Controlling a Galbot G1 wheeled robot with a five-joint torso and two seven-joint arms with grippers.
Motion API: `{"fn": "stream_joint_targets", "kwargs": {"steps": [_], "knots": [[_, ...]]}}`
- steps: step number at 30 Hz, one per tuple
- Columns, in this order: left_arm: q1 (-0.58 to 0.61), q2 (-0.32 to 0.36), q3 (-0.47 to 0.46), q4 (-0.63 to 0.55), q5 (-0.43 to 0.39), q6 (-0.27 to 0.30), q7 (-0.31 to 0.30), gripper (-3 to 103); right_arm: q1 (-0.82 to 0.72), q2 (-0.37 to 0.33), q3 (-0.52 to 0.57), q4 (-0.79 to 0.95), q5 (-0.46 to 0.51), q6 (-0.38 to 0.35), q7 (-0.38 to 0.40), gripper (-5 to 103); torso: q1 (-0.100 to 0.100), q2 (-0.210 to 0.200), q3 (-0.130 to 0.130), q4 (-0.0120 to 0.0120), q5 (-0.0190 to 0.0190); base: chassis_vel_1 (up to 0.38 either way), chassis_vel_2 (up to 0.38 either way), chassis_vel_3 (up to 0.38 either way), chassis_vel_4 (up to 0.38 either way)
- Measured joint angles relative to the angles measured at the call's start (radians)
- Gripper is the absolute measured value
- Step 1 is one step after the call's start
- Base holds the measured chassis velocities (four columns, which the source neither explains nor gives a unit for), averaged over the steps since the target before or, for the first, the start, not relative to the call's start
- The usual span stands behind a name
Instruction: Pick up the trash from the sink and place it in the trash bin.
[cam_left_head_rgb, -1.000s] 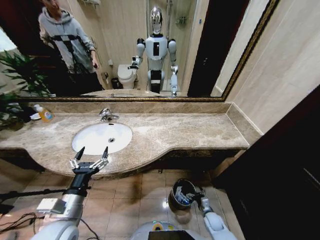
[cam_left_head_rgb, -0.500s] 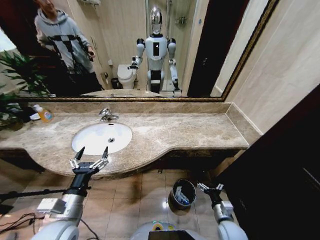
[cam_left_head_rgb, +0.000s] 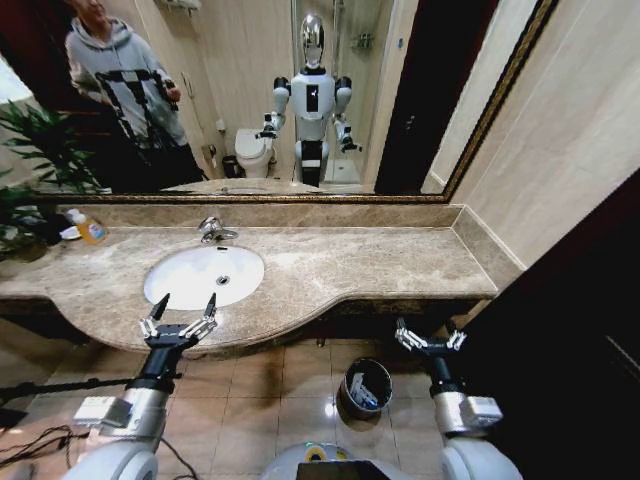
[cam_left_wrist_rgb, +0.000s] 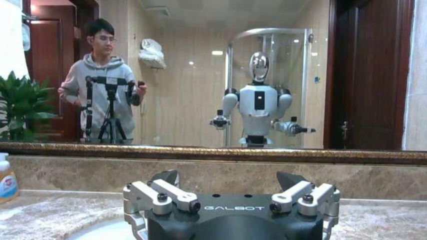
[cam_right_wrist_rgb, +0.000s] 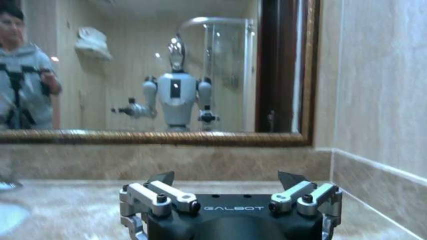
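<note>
Trash (cam_left_head_rgb: 362, 394) lies in the trash bin (cam_left_head_rgb: 349, 401), the small round dark bin on the floor below the tabletop edge; you can see pale pieces inside it, too small to tell apart. Judged from their look, such finger-sized tubes and wrappers would be light, some soft and crushable, some smooth and apt to slip, so you would do best to pinch each across its middle. The sink (cam_left_head_rgb: 180, 279), an oval white basin set in the mottled marble tabletop (cam_left_head_rgb: 380, 265), looks bare apart from its drain, so the task appears largely done.

Your left end effector (cam_left_head_rgb: 178, 308) hangs at the tabletop's front edge just before the sink, fingers spread apart and holding nothing. Your right end effector (cam_left_head_rgb: 430, 340) hovers above the floor near the bin, level with the tabletop's front, fingers likewise apart and unloaded.

The word "GALBOT" reads in white on each end effector's housing in the wrist views. An orange-yellow bottle (cam_left_head_rgb: 90, 230) stands at the tabletop's far left; its label cannot be read.
</note>
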Motion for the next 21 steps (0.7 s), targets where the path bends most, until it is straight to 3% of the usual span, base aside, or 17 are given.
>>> {"fn": "stream_joint_targets", "kwargs": {"steps": [21], "knots": [[0.000, 0.000, 0.000, 0.000, 0.000, 0.000, 0.000, 100, 0.027, -0.007, -0.038, 0.042, -0.017, -0.079, 0.008, 100, 0.000, 0.000, 0.000, 0.0000, 0.0001, 0.000, 0.000, 0.000, 0.000]]}}
